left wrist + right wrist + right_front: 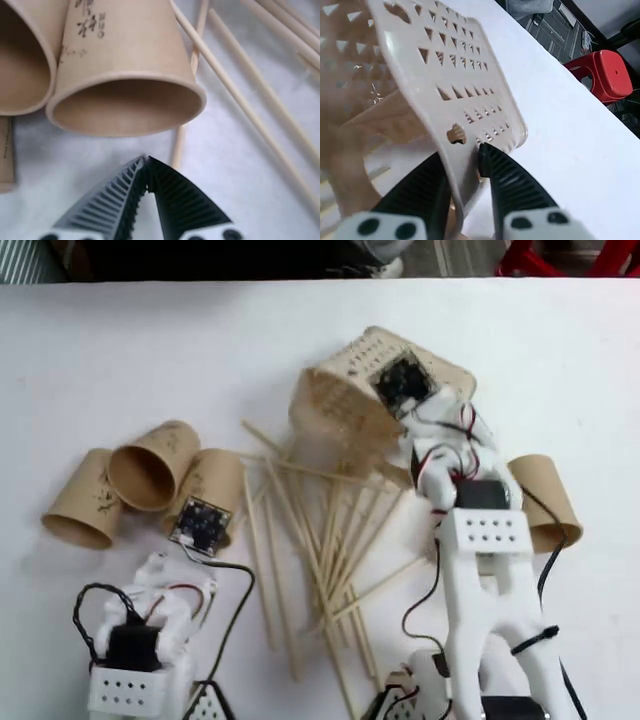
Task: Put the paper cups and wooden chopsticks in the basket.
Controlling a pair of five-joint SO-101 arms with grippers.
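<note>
Table holds paper cups outside basket gripped by right hand.

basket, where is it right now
In the high view the basket sits tilted at the upper middle of the table, beyond the wooden chopsticks, with the right gripper clamped on its wall.

Just ahead of the left tool, three paper cups lie side by side on the counter. Chopsticks sprawl between it and the right tool, whose fingers straddle one wall of the tipped basket. A fourth cup lies right of and behind that tool.
</note>
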